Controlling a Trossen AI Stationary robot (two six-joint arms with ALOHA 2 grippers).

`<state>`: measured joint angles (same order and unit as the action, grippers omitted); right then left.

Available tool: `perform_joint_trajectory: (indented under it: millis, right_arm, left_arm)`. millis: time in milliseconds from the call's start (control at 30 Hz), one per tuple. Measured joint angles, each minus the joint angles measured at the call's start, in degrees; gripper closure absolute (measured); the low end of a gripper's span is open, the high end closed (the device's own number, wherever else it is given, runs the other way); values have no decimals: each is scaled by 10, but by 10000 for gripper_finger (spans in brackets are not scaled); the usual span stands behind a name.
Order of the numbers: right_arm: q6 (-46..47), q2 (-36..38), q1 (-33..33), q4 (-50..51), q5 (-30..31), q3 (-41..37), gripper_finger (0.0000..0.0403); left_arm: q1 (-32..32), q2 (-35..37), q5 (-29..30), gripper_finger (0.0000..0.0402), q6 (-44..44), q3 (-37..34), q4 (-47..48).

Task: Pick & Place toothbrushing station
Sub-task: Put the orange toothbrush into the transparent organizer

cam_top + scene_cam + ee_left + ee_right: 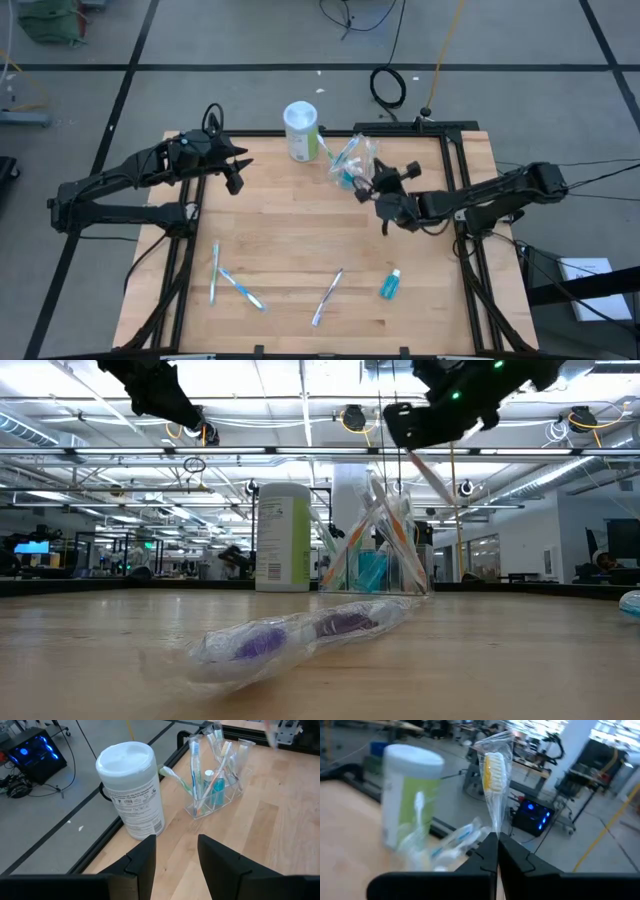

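Your clear cup [350, 165] stands in the upper middle of the high view, near the far edge of the wooden surface [300, 240], already stuffed with wrapped toothbrushes and a teal tube; in the left wrist view you see it [212, 790] upper right of centre, brushes fanning out of it. Just beside it, to the picture's left, sits a white canister of wipes [301, 130] with a green label. Your right pincer [365, 190] hovers just right of and below the cup in the high view, raised off the surface as the low view shows at top right [415, 425], and its fingers are clamped on a wrapped toothbrush [494, 780] with a yellow-orange head standing upright above them in the right wrist view. Your left pincer [236, 172] hangs left of the canister, well above the surface, its two fingers [145, 862] apart with nothing between them. Lower in the high view, two wrapped brushes [228, 280] lie at lower left, crossing near each other, another one [328, 296] lies at lower centre, and a small teal toothpaste tube [390, 285] rests at lower right. In the low view a wrapped purple-handled brush [300, 635] lies across the foreground.
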<state>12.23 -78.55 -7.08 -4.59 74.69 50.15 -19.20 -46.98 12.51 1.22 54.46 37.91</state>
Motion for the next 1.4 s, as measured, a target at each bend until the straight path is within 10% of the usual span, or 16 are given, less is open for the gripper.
perform_joint_trajectory:
  millis: [500,733,1000,1400]
  right_arm:
    - [-11,-119,142,-284,-135,-74,402]
    - [-43,-166,119,-423,-125,-121,403]
    - [32,-166,42,-424,58,-148,403]
    - [170,-166,29,-424,2,-214,403]
  left_arm:
    - [0,0,0,254,4,0,0]
    - [0,0,0,254,4,0,1]
    - [0,0,0,254,2,0,0]
    - [0,0,0,254,8,0,0]
